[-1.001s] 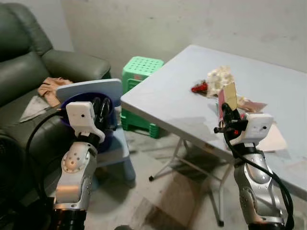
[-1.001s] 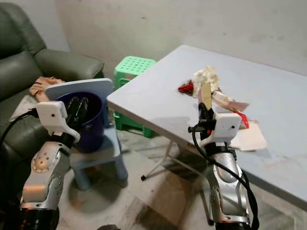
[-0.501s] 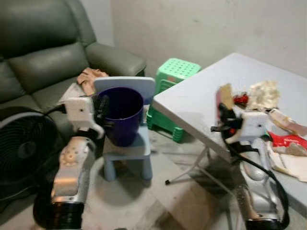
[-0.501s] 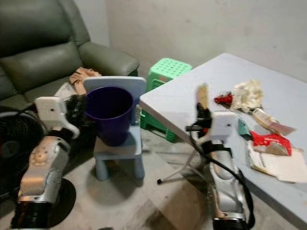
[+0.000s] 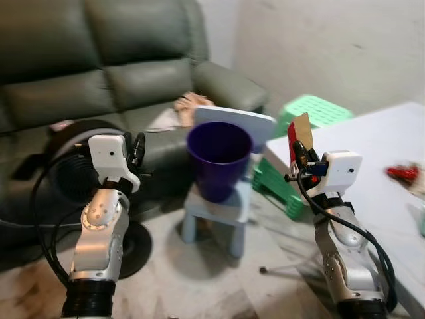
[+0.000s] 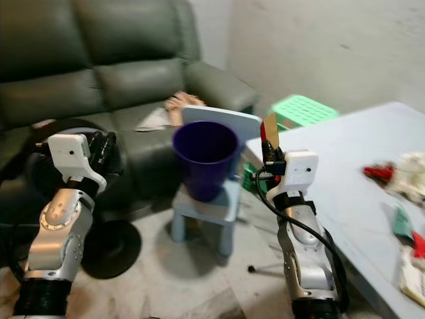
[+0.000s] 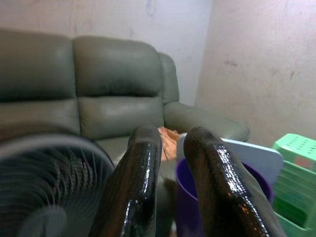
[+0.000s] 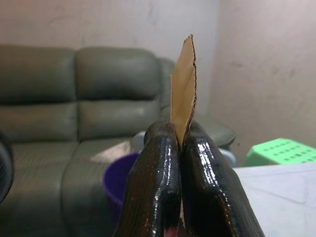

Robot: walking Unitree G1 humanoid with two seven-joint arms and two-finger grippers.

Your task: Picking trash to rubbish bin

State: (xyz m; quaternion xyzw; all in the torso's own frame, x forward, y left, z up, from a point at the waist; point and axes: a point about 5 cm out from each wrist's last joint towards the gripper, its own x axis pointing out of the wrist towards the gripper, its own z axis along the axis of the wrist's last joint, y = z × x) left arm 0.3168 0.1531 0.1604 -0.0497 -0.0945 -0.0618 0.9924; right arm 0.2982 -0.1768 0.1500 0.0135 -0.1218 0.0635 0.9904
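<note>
Right gripper (image 5: 297,149) has its jaws clamped on a cardboard scrap (image 5: 302,130), held upright just beside the purple bin (image 5: 219,159) on the small blue chair (image 5: 219,209); left gripper (image 7: 170,163) jaws narrowly parted, empty.

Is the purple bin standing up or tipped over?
Standing up. The purple bin sits upright on the little blue chair, its open mouth facing up.

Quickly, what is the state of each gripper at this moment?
Left gripper: open, with a narrow gap between the fingers, holding nothing.
Right gripper: closed on a piece of cardboard.
</note>
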